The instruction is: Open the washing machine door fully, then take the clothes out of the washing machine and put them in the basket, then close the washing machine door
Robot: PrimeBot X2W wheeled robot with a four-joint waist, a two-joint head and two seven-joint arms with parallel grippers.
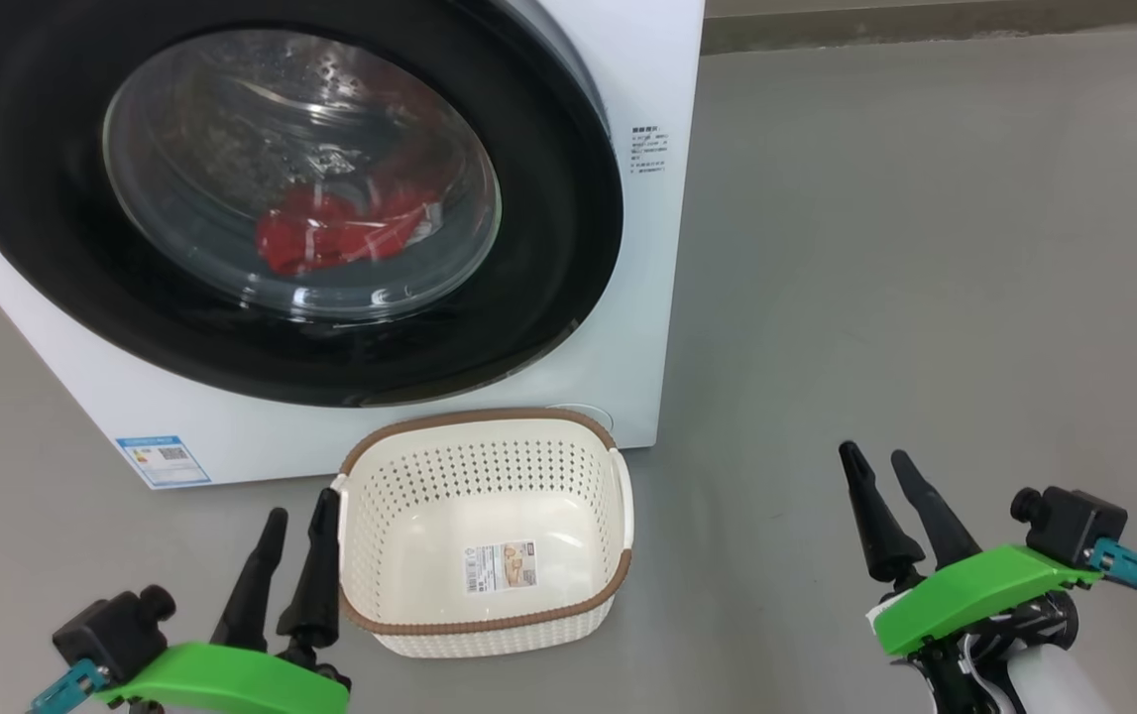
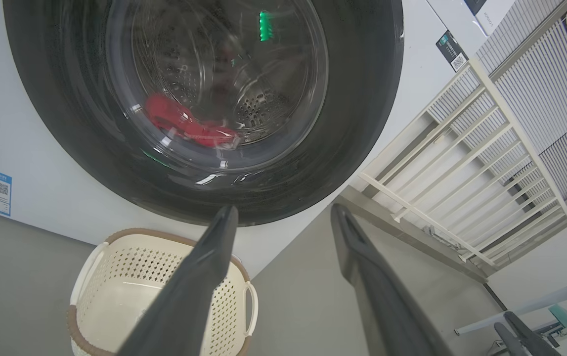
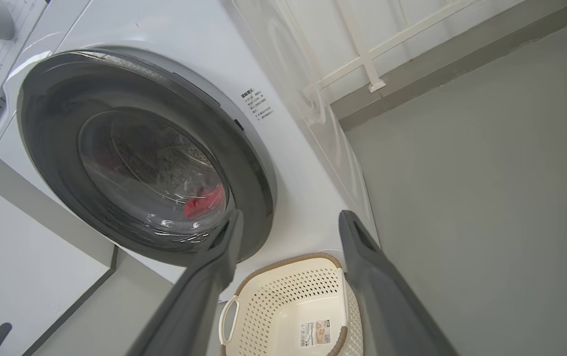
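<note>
The washing machine (image 1: 647, 297) stands on the floor ahead, its round black-rimmed door (image 1: 548, 248) closed against the front. Red clothes (image 1: 340, 230) lie in the drum behind the glass, also seen as clothes (image 2: 184, 126) and clothes (image 3: 205, 202). The cream basket (image 1: 489, 620) sits on the floor just before the machine, nothing in it but a sticker. My left gripper (image 1: 302, 511) hovers open right beside the basket's left rim. My right gripper (image 1: 873, 458) is open over bare floor, well right of the basket.
Grey floor (image 1: 925, 297) stretches to the right of the machine. A white slatted rack (image 2: 461, 163) leans by the wall beyond the machine's right side. A blue label (image 1: 162, 459) marks the machine's lower left corner.
</note>
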